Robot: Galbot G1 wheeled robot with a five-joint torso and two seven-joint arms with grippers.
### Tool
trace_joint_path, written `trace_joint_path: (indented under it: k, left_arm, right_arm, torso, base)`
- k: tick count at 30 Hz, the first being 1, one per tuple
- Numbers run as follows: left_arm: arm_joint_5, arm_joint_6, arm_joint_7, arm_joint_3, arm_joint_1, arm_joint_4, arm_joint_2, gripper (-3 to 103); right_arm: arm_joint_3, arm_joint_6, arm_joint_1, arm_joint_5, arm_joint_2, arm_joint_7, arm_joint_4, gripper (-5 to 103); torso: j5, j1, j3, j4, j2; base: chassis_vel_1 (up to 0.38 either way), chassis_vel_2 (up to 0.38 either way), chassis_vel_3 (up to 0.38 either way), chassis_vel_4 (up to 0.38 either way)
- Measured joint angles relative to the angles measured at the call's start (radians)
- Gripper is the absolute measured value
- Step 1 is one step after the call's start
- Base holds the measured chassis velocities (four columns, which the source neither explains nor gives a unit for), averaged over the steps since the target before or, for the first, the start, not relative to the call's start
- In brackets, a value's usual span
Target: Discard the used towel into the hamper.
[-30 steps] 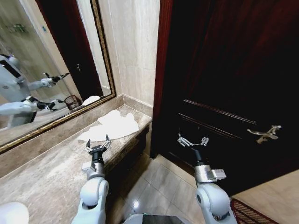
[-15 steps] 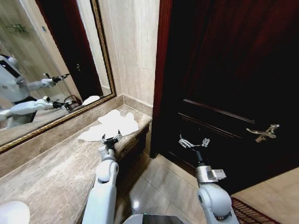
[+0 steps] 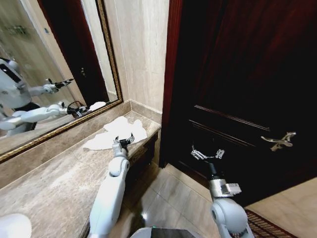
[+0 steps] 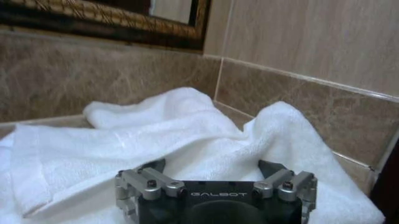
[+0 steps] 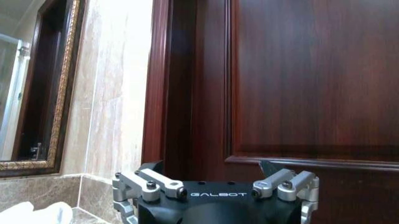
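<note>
Down at the bottom right of the head view, a bit of the dark red-brown hamper peeks in on the floor, mostly cut off. Closer to the middle, the right gripper hangs in the air with its fingers spread, facing the glossy dark wooden door. Over on the marble counter, the left gripper sits spread wide, right at the crumpled white towel, which looks soft and fluffy, bunched against the wall under the gilt-framed mirror.
</note>
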Motion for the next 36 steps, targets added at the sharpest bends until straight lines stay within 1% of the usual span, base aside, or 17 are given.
trace_joint_path:
  k: [1,3,5,6,8,9,11,13,14,17,18,21,23,27,28,30,36]
  left_arm:
    - [-0.015,0.019,-0.006,0.006,-0.002,0.000,0.007,97]
    - [-0.019,0.027,-0.008,0.011,-0.002,0.002,0.014,97]
    - [-0.026,0.049,-0.009,0.020,0.003,0.002,0.031,89]
    - [-0.026,0.049,-0.009,0.020,0.003,0.002,0.031,89]
    - [-0.032,0.055,-0.009,0.022,0.006,0.001,0.038,81]
    - [-0.034,0.051,-0.011,0.022,0.008,0.001,0.038,75]
    - [-0.037,0.048,-0.012,0.022,0.009,0.001,0.038,75]
    - [-0.035,0.037,-0.012,0.022,0.016,0.002,0.035,64]
    - [-0.035,0.037,-0.012,0.022,0.016,0.002,0.035,64]
    - [-0.020,0.025,-0.003,0.020,0.019,0.008,0.023,47]
    - [-0.020,0.025,-0.003,0.020,0.019,0.008,0.023,47]
    - [-0.018,0.013,0.002,0.019,0.032,-0.001,0.011,30]
    - [-0.018,0.008,0.004,0.019,0.039,-0.006,0.009,30]
    - [-0.021,-0.015,0.016,0.014,0.070,-0.028,0.004,11]
    - [-0.021,-0.015,0.016,0.014,0.070,-0.028,0.004,11]
    - [-0.025,-0.029,0.030,0.004,0.089,-0.044,0.004,6]
    - [-0.032,-0.074,0.062,-0.026,0.121,-0.074,-0.003,6]
  right_arm:
    - [0.000,0.000,0.001,0.001,0.001,0.000,0.000,100]
    - [-0.002,-0.001,0.003,0.001,0.003,0.000,-0.001,100]
    - [-0.005,-0.001,0.008,0.001,0.007,0.000,-0.005,100]
    - [-0.005,-0.001,0.008,0.001,0.007,0.000,-0.005,100]
    - [-0.007,-0.001,0.014,0.002,0.013,0.000,-0.014,100]
    - [-0.009,-0.001,0.016,0.002,0.016,-0.001,-0.018,100]
    - [-0.011,-0.001,0.016,0.002,0.019,-0.001,-0.021,100]
    - [-0.019,-0.001,0.014,0.001,0.028,-0.003,-0.028,100]
    - [-0.019,-0.001,0.014,0.001,0.028,-0.003,-0.028,100]
    - [-0.023,0.002,0.010,-0.001,0.032,-0.005,-0.033,100]
    - [-0.023,0.002,0.010,-0.001,0.032,-0.005,-0.033,100]
    - [-0.023,0.007,0.001,-0.003,0.037,-0.006,-0.031,100]
    - [-0.024,0.010,-0.002,-0.004,0.040,-0.007,-0.030,100]
    - [-0.027,0.021,-0.015,-0.009,0.050,-0.009,-0.027,100]
    - [-0.027,0.021,-0.015,-0.009,0.050,-0.009,-0.027,100]
    - [-0.030,0.029,-0.021,-0.014,0.056,-0.012,-0.024,100]
    - [-0.030,0.040,-0.033,-0.025,0.064,-0.019,-0.021,100]
  torso:
    - [-0.0001,0.000,0.000,0.0000,0.000]
    - [-0.0002,0.000,0.000,0.0000,0.000]
    - [0.0000,0.000,0.000,0.0000,0.000]
    - [0.0000,0.000,0.000,0.0000,0.000]
    - [0.0001,0.000,0.000,0.0002,0.000]
    - [0.0001,0.000,0.000,0.0002,0.000]
    - [0.0001,0.000,0.000,0.0001,0.000]
    - [0.0002,0.000,0.000,0.0001,0.000]
    - [0.0002,0.000,0.000,0.0001,0.000]
    - [0.0000,0.000,0.000,0.0001,0.000]
    - [0.0000,0.000,0.000,0.0001,0.000]
    - [-0.0001,0.000,0.000,-0.0002,0.000]
    - [-0.0001,0.000,0.000,-0.0001,0.000]
    - [-0.0003,0.000,0.000,-0.0002,0.000]
    - [-0.0003,0.000,0.000,-0.0002,0.000]
    - [-0.0003,0.000,0.000,-0.0001,0.000]
    - [-0.0002,0.000,0.000,0.0000,0.000]
  base:
    - [0.000,0.000,0.000,0.000]
    - [0.000,0.000,0.000,0.000]
    - [0.000,0.000,0.000,0.000]
    - [0.000,0.000,0.000,0.000]
    - [0.000,0.000,0.000,0.000]
    - [0.000,0.000,0.000,0.000]
    - [0.000,0.000,0.000,0.000]
    - [0.000,0.000,0.000,0.000]
    - [0.000,0.000,0.000,0.000]
    - [0.000,0.000,0.000,0.000]
    - [0.000,0.000,0.000,0.000]
    - [0.000,0.000,0.000,0.000]
    - [0.000,0.000,0.000,0.000]
    - [0.000,0.000,0.000,0.000]
    - [0.000,0.000,0.000,0.000]
    - [0.000,0.000,0.000,0.000]
    - [0.000,0.000,0.000,0.000]
